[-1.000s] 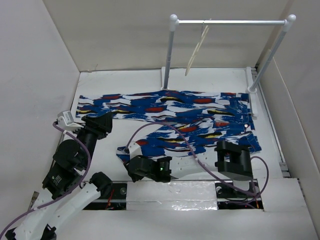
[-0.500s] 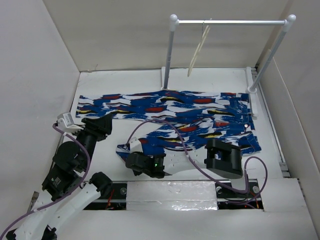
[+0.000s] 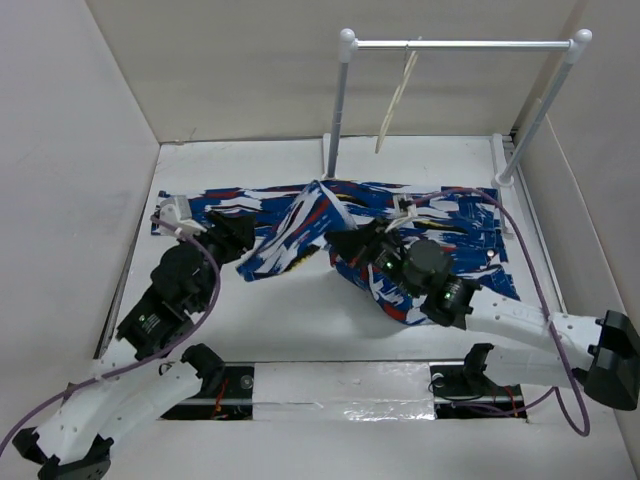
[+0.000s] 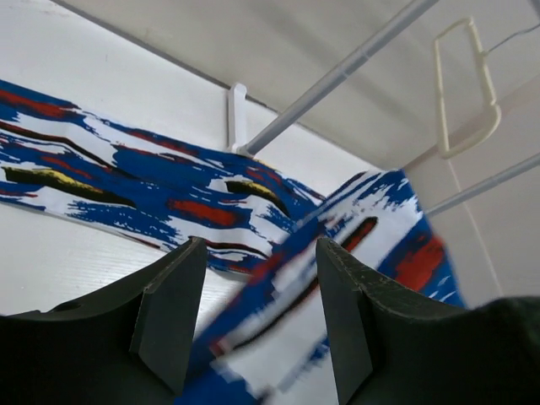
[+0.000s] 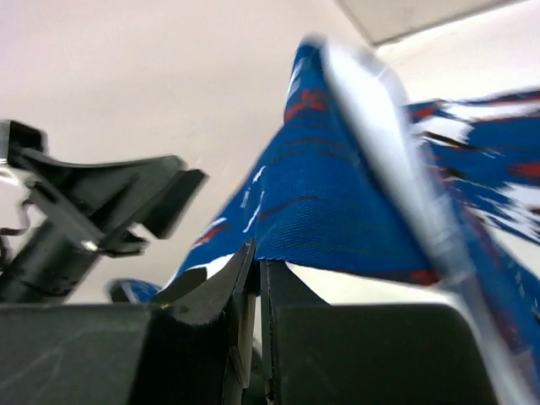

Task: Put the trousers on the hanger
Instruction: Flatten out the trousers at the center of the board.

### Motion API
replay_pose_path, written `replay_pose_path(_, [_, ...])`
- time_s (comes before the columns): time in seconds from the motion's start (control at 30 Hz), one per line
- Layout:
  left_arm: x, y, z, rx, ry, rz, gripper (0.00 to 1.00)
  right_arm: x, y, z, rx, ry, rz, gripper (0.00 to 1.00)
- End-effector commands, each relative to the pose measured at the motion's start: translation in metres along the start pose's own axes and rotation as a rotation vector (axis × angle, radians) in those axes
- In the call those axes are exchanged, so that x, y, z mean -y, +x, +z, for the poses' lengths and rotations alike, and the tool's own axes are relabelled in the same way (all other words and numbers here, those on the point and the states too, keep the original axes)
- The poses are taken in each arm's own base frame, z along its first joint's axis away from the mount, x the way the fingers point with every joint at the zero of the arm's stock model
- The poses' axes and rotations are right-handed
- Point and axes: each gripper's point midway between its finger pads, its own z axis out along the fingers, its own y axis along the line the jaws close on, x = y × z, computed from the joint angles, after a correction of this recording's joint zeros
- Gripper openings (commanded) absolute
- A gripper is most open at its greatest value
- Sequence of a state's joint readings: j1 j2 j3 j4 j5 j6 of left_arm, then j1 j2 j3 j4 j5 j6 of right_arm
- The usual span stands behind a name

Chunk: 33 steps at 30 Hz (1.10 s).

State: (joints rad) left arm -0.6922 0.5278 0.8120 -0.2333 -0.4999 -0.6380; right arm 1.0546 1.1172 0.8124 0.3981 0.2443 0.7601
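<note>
The trousers (image 3: 440, 215), bright blue with white, red and black patches, lie spread across the table. My right gripper (image 3: 345, 240) is shut on the edge of one leg (image 5: 337, 202) and holds it raised in a peak over the table's middle (image 3: 318, 195). My left gripper (image 3: 242, 233) is open just left of the raised fold, which hangs blurred in front of its jaws (image 4: 278, 278) without touching them. The cream hanger (image 3: 395, 105) hangs from the rack's crossbar at the back. It also shows in the left wrist view (image 4: 464, 93).
The white-poled rack (image 3: 460, 44) stands at the back right, its left pole (image 3: 338, 110) rising just behind the trousers. White walls close in the left, back and right. The right arm's purple cable (image 3: 535, 270) loops over the right side.
My right arm swung from the near edge to the middle, carrying the near trouser leg up and back into a raised fold. My left gripper moved forward and right towards it.
</note>
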Motion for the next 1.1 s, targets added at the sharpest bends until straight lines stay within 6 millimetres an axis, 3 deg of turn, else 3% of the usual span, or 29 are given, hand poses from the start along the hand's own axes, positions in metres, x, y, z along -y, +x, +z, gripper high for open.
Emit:
replay_pose_path(0.0, [0.024, 0.005, 0.021, -0.008, 0.057, -0.005, 0.52, 0.088, 0.071, -0.022, -0.144, 0.159, 0.085, 0.11])
replay_pose_path(0.07, [0.022, 0.028, 0.037, -0.068, 0.032, 0.020, 0.52, 0.110, 0.085, -0.036, -0.172, 0.207, 0.094, 0.12])
replay_pose_path(0.13, [0.017, 0.044, 0.048, -0.102, -0.001, 0.038, 0.52, 0.140, 0.113, -0.058, -0.254, 0.280, 0.080, 0.13])
replay_pose_path(0.2, [0.009, 0.054, 0.051, -0.115, -0.027, 0.043, 0.52, 0.148, 0.136, -0.073, -0.314, 0.301, 0.080, 0.14])
replay_pose_path(0.27, [-0.011, 0.069, 0.052, -0.129, -0.082, 0.062, 0.52, 0.163, 0.158, -0.092, -0.355, 0.345, 0.096, 0.15])
replay_pose_path(0.37, [-0.049, 0.105, 0.047, -0.196, -0.179, 0.080, 0.53, 0.180, 0.166, -0.104, -0.364, 0.395, 0.090, 0.26])
replay_pose_path(0.4, [-0.059, 0.115, 0.044, -0.220, -0.203, 0.081, 0.53, 0.184, 0.166, -0.106, -0.370, 0.407, 0.076, 0.37])
replay_pose_path(0.43, [-0.074, 0.142, 0.037, -0.286, -0.232, 0.080, 0.53, 0.184, 0.166, -0.107, -0.373, 0.414, 0.067, 0.43])
replay_pose_path(0.47, [-0.080, 0.154, 0.034, -0.314, -0.238, 0.074, 0.53, 0.185, 0.162, -0.106, -0.370, 0.416, 0.040, 0.50])
replay_pose_path(0.5, [-0.083, 0.170, 0.026, -0.357, -0.236, 0.079, 0.52, 0.183, 0.159, -0.106, -0.378, 0.432, 0.020, 0.63])
replay_pose_path(0.6, [-0.095, 0.207, 0.003, -0.453, -0.256, 0.073, 0.50, 0.168, 0.133, -0.104, -0.342, 0.437, -0.068, 0.78])
replay_pose_path(0.63, [-0.102, 0.216, -0.003, -0.461, -0.289, 0.052, 0.50, 0.156, 0.120, -0.104, -0.312, 0.410, -0.083, 0.79])
replay_pose_path(0.7, [-0.113, 0.228, -0.018, -0.494, -0.333, 0.068, 0.50, 0.158, 0.101, -0.111, -0.285, 0.448, -0.151, 0.79])
replay_pose_path(0.73, [-0.116, 0.238, -0.026, -0.514, -0.335, 0.090, 0.50, 0.149, 0.091, -0.111, -0.263, 0.433, -0.164, 0.79])
replay_pose_path(0.77, [-0.114, 0.243, -0.030, -0.522, -0.342, 0.060, 0.51, 0.139, 0.072, -0.113, -0.210, 0.414, -0.171, 0.79])
replay_pose_path(0.9, [-0.127, 0.260, -0.038, -0.567, -0.403, 0.099, 0.54, 0.126, 0.042, -0.126, -0.127, 0.388, -0.161, 0.79])
replay_pose_path(1.07, [-0.121, 0.275, -0.027, -0.585, -0.417, 0.151, 0.53, 0.128, 0.033, -0.136, -0.095, 0.376, -0.164, 0.79])
